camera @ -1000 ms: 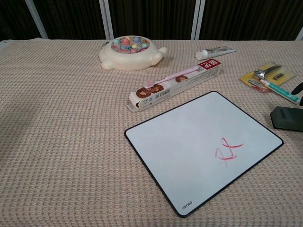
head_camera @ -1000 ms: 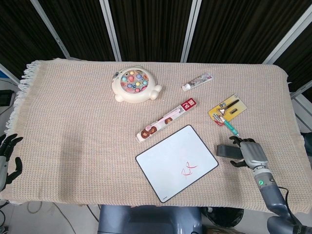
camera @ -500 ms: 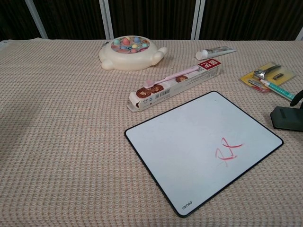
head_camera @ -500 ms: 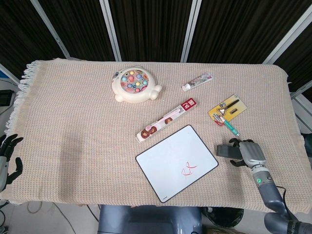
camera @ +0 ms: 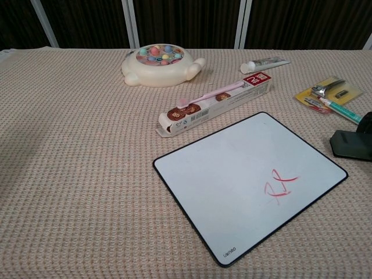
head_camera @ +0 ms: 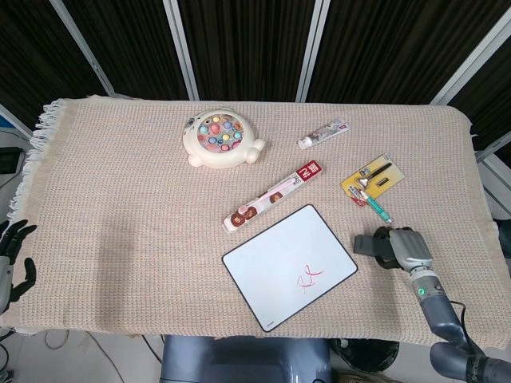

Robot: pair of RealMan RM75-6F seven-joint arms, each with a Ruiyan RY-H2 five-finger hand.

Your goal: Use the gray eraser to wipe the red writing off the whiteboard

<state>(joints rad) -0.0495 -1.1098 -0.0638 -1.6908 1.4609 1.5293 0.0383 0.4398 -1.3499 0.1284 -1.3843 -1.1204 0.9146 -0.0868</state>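
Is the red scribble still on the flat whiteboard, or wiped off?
Still on: the red writing sits near the white rectangular whiteboard's right corner, unsmeared.

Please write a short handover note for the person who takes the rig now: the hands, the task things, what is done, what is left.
Right hand: fingers wrapped over the gray eraser, which sits just right of the whiteboard; whether it is lifted cannot be told.
Left hand: idle off the table's left edge, holding nothing.
Red writing: intact, near the board's lower right.
Done: eraser reached.
Left: carry the eraser over and wipe the writing.
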